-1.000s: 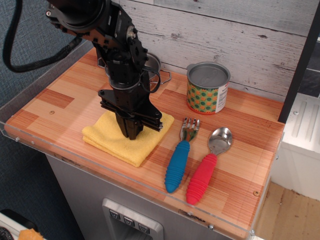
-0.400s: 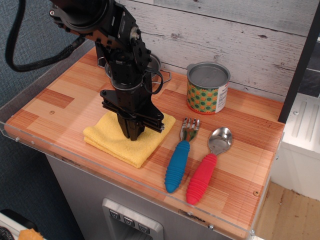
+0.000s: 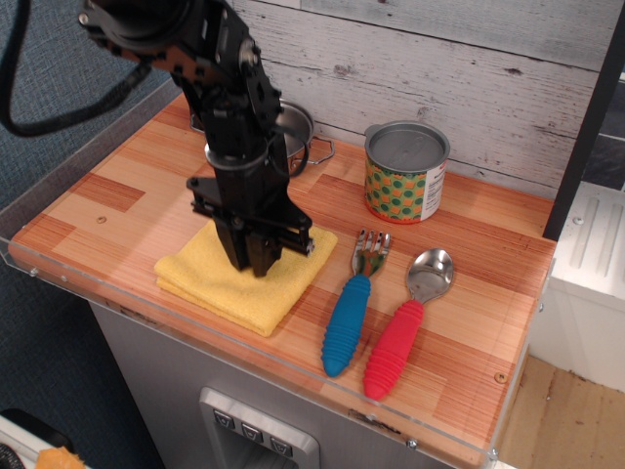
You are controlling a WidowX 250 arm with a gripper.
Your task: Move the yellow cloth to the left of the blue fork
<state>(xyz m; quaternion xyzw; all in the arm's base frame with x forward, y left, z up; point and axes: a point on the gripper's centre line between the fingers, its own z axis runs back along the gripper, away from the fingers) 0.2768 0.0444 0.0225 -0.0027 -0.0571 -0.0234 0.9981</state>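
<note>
Whitewashed planks back a striped wooden counter edged with clear acrylic. At centre-left of the frame we see the yellow cloth lying folded on the wood, just beside the blue fork, which sits right of it at lower centre.

Our gripper points straight down onto the cloth's upper middle. Over the last second the cloth has slid a little toward the left of the frame and the arm has shifted with it, so the gap to the fork has widened slightly. We judge the cloth is already in its asked-for place and at most a release and a lift may remain.

How the jaws stand we cannot tell: the tips are dark and close to the fabric, and whether they have hold of the cloth is unclear.

Beyond the fork lie a red-handled spoon, a tin with a green dotted label, and a small metal pot behind the arm. No brand or readable writing shows on anything.
</note>
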